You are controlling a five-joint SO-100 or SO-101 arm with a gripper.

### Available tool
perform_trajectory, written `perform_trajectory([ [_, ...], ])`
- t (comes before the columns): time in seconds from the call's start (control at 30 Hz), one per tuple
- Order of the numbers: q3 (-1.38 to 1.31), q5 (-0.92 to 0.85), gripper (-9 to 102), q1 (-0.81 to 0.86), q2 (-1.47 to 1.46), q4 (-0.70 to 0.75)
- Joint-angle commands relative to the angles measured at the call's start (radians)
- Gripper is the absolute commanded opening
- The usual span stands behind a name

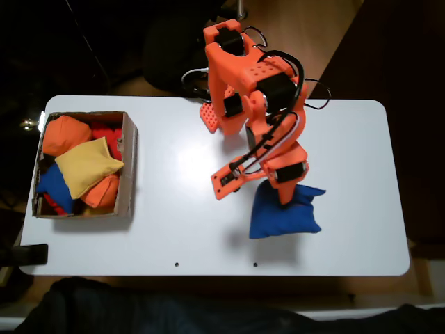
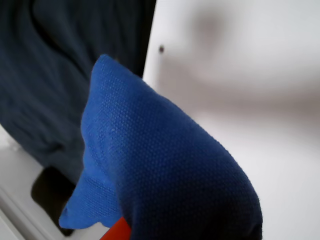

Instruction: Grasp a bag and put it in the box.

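Fixed view, orange tool (image 1: 288,197) pinching blue bag (image 1: 284,214) on white table (image 1: 181,209), box (image 1: 128,167) well apart at left.

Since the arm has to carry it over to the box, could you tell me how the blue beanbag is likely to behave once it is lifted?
The blue beanbag looks soft and plump, so it will probably sag and drape around the claw rather than hold its shape. Its coarse woven cloth, clear in the wrist view, should grip well rather than slip. Being floppy, it is unlikely to roll, and should settle flat among the bags in the box.
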Motion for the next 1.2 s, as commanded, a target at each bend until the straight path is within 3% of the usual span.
perform_trajectory([
  [0.0,-0.011,-0.020,0,0.048,0.097,0.023],
  [0.73,-0.015,-0.123,0,0.388,0.265,0.186],
  [1.17,-0.015,-0.206,0,0.653,0.336,0.196],
])
